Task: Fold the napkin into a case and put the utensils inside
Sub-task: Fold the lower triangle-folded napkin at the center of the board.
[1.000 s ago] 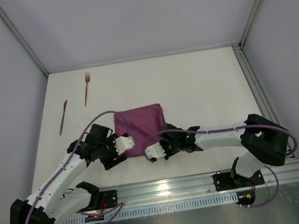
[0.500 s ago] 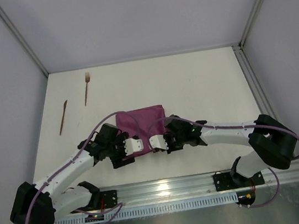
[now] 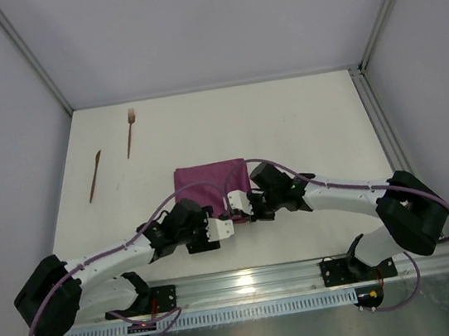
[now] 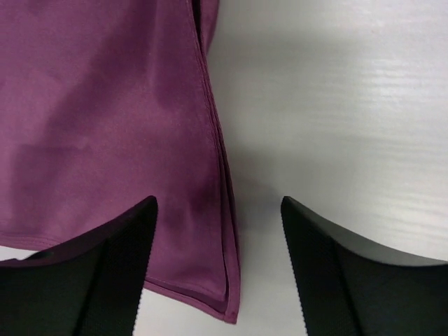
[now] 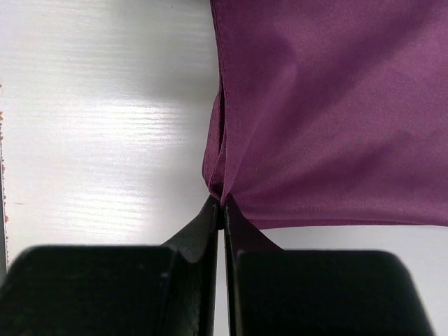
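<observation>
right hand clamped on the napkin corner, left hand spread apart over its edge.

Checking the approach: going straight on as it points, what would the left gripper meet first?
Likely the napkin, whose layered edge lies between the fingers of the open left gripper, with bare table beside it; the height above is unclear.

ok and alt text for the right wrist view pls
The right claw is shut, pinching a corner of a plum-purple napkin whose layered cloth puckers toward the fingertips. The napkin fills the upper right of the view, and the bare white table lies to the left.
</observation>
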